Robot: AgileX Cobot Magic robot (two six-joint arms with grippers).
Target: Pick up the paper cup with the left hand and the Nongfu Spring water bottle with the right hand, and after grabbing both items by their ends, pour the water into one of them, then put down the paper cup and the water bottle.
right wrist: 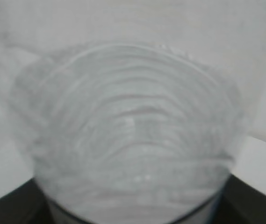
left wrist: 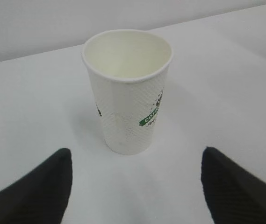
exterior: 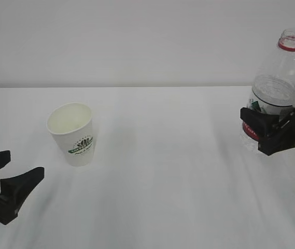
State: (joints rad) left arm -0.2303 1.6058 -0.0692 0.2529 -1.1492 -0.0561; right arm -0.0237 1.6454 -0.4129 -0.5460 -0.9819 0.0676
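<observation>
One paper cup before spread left hand

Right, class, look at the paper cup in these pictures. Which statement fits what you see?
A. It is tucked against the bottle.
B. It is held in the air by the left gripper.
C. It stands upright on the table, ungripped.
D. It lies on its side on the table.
C: the paper cup stands upright on the table, with the left hand open and short of it, touching nothing.
</observation>
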